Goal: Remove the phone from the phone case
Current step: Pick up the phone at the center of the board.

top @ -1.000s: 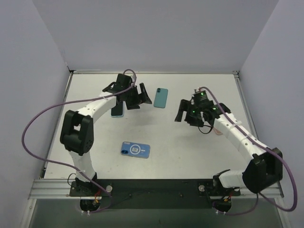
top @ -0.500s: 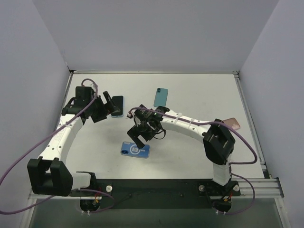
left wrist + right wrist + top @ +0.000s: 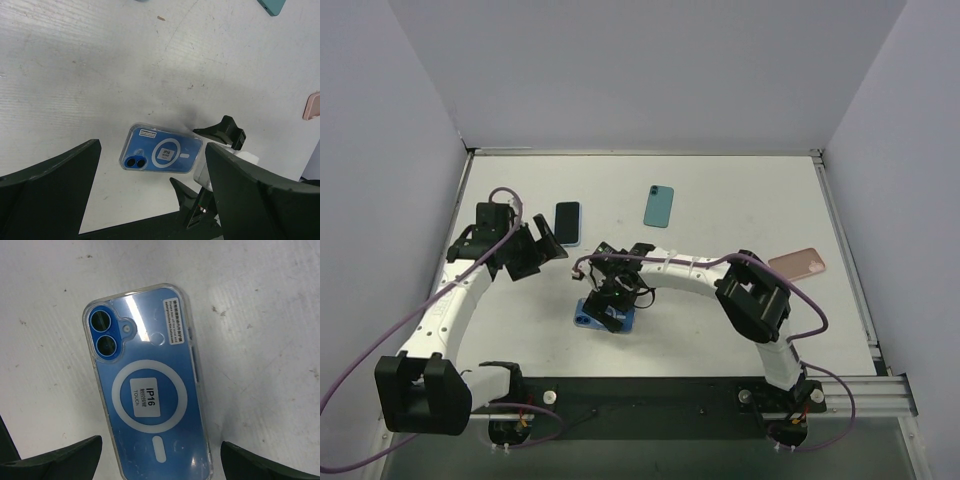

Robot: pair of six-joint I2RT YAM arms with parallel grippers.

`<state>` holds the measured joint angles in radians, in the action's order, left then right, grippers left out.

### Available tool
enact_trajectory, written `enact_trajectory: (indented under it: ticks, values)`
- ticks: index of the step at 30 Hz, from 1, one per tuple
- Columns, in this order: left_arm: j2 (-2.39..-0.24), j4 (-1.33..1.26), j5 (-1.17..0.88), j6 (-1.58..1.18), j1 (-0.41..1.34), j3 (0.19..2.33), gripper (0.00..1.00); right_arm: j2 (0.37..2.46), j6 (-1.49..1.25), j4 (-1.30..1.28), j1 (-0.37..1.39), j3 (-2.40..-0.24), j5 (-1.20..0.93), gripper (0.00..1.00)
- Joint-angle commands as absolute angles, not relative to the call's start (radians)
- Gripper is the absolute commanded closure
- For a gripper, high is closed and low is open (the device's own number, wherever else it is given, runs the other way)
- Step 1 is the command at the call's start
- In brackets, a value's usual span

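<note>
Two arms stand over the white table (image 3: 720,190), and both of them have nothing in the fingers. The blue phone (image 3: 147,400) lies flat near the front edge of the table, a little left of the middle, with its back side up. It is inside the clear phone case (image 3: 192,365), which goes all around it; through the case I can see two round camera lenses, a white ring and a small label with "IP16". The right gripper (image 3: 161,444) is low over the end of the phone that is far from the lenses. Its jaws are wide open, one finger on each long side of the phone, and they hold nothing; whether a finger touches the case I cannot tell. The left gripper (image 3: 552,235) hangs above the left part of the table, well apart from the blue phone, and its camera looks down on it from a height. Its jaws are also wide open and empty. Just beside the left gripper, toward the back wall, lies a dark phone (image 3: 567,222). A teal phone (image 3: 659,206) lies further back near the middle, and a pink phone (image 3: 797,265) case lies on the right side, apart from both grippers.
</note>
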<state>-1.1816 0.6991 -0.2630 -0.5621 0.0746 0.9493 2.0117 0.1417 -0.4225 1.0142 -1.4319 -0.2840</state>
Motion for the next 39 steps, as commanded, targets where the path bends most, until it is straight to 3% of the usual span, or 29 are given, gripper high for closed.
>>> enact_trajectory:
  ticks: [1,17,20,22,25,27,29,30,34,39]
  values:
    - [-1.141,0.680,-0.278,-0.545,0.069,0.953,0.03,2.031,0.213,-0.425,1.028,-1.417,-0.394,0.00]
    - [-1.160,0.643,-0.293,-0.584,0.048,0.933,0.03,2.106,0.144,-0.393,1.135,-1.411,-0.065,0.00]
    - [-1.160,0.644,-0.305,-0.592,0.028,0.931,0.02,2.120,0.103,-0.388,1.135,-1.397,-0.031,0.05]
    - [-1.160,0.646,-0.322,-0.600,0.015,0.928,0.03,2.128,0.040,-0.387,1.134,-1.399,0.030,0.12]
    - [-1.164,0.615,-0.412,-0.618,-0.040,0.911,0.03,2.115,-0.026,-0.383,1.109,-1.396,0.006,0.53]
    - [-1.175,0.597,-0.463,-0.637,-0.073,0.902,0.03,2.099,-0.046,-0.376,1.092,-1.391,-0.086,0.73]
    - [-1.186,0.589,-0.477,-0.649,-0.087,0.891,0.03,2.059,-0.075,-0.335,1.074,-1.359,-0.136,0.84]
    - [-1.193,0.588,-0.485,-0.653,-0.094,0.888,0.03,2.042,-0.086,-0.316,1.068,-1.341,-0.149,0.97]
    - [-1.204,0.491,-0.615,-0.712,-0.112,0.787,0.03,1.904,-0.237,-0.204,0.996,-1.249,-0.198,1.00]
    - [-1.197,0.192,-0.736,-0.900,-0.106,0.583,0.03,1.790,-0.397,0.021,0.876,-1.111,-0.340,1.00]
